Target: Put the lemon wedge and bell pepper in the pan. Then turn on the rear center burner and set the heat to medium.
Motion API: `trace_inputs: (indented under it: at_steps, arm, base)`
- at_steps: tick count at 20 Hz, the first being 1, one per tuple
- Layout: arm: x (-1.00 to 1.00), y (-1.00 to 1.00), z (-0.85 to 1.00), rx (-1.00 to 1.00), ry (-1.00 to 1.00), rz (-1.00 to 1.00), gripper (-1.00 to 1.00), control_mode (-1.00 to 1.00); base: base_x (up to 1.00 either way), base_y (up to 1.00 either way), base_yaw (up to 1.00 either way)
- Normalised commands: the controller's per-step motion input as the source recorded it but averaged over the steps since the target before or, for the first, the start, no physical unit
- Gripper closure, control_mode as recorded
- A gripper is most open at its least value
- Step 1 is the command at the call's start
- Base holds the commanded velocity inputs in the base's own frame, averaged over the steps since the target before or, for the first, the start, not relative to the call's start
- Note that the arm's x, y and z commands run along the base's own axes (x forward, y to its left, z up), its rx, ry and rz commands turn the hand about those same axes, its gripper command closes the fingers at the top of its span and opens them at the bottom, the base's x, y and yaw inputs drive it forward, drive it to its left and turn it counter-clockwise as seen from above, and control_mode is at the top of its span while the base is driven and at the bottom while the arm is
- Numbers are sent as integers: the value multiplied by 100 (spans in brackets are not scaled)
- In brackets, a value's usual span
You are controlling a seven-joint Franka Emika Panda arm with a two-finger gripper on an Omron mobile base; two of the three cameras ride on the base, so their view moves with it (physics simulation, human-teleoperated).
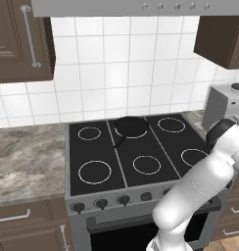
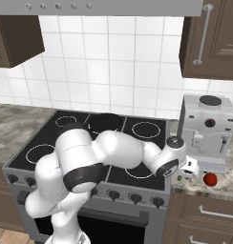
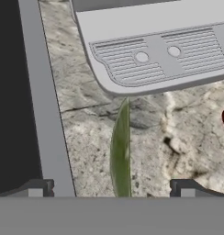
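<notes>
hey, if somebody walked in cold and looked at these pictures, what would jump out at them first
Probably the big white robot arm, bent low across the front of the black glass cooktop and reaching to the counter on its right. There its open gripper hangs over the yellow-green lemon wedge, just in front of a grey coffee machine, with the red bell pepper beside it. After that, the black pan on the rear center burner.

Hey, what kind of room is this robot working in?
A home kitchen, rendered: a black glass cooktop with ringed burners above an oven, a white tiled backsplash, dark brown wooden cabinets and a grey coffee machine on the marbled stone counter.
</notes>
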Motion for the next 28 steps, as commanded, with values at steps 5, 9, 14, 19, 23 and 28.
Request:
trace_inputs:
  at_steps: [5, 9, 14, 19, 23, 28]
  arm:
    - [0, -4, -10, 0, 0, 0, -100, -100]
    - [0, -1, -10, 0, 0, 0, -100, -100]
    - [0, 0, -29, 0, 13, -3, 100, -100]
    - [0, 0, -33, 0, 13, -4, 100, -100]
    - [0, -3, -31, 0, 3, 0, 100, -100]
    - [0, -9, -18, 1, 0, 0, 100, -100]
  base:
    - [0, 0, 0]
    - [0, 0, 0]
    - [0, 0, 0]
    - [0, 0, 0]
    - [0, 0, 0]
    - [0, 0, 0]
